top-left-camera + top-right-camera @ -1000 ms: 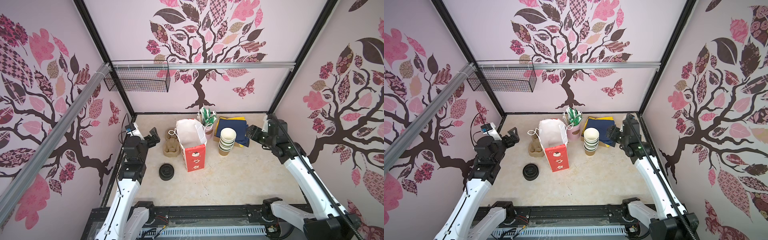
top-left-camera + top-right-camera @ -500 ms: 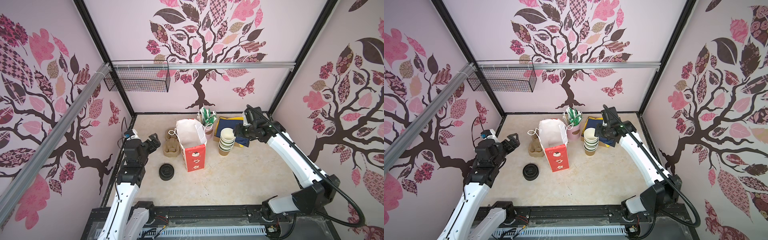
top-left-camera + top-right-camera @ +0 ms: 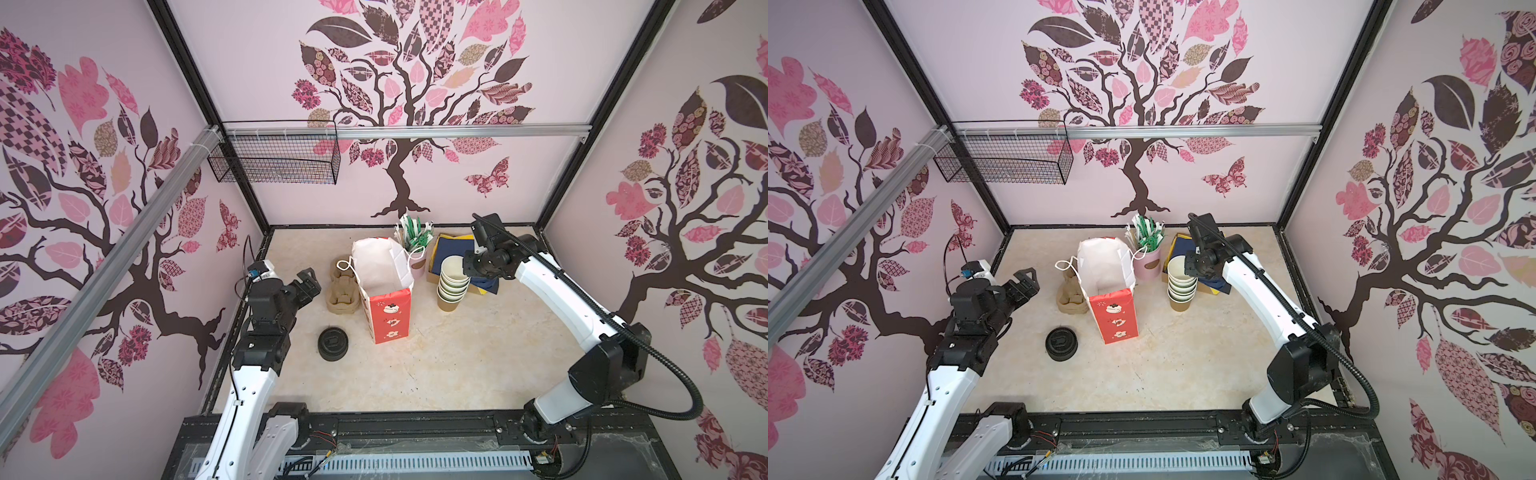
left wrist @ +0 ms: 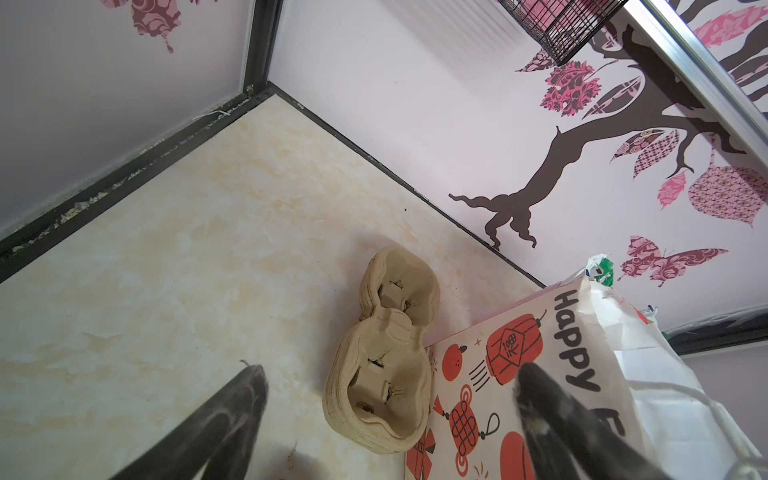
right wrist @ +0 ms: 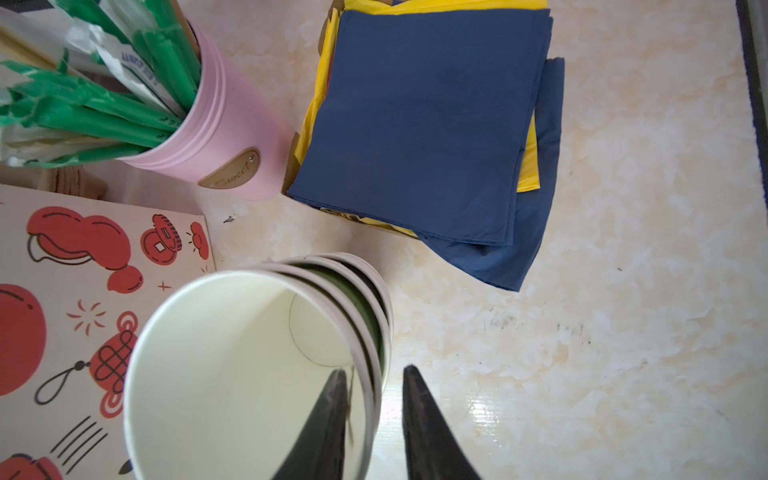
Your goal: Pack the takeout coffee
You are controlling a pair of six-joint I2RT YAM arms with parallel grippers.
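The paper cups [image 3: 453, 282] stand nested in one stack on the desk [image 3: 457, 365], just beside the blue and yellow napkins [image 5: 424, 124] and near the open red-and-white bag [image 3: 384, 286]. The right arm reaches over this stack from the right side. In the right wrist view the right fingers [image 5: 428, 428] stand at the rim of the top cup [image 5: 232, 374], one finger inside the white cup and the other outside it, so the cup wall is between them. The opening is narrow, but a thin strip of bright desk shows between the outer finger and the cups, so the grip is not closed on the wall. The black lids [image 3: 333, 343] lie in a small pile on the desk to the left of the bag, by its front corner, well apart from the cups. The left fingers [image 4: 232, 419] are spread wide and hold nothing; they hang above the desk near the beige cup carrier [image 4: 386, 361], which lies just beside the bag. A pink holder [image 5: 224, 137] with green straws stands behind the bag, close to the napkins.
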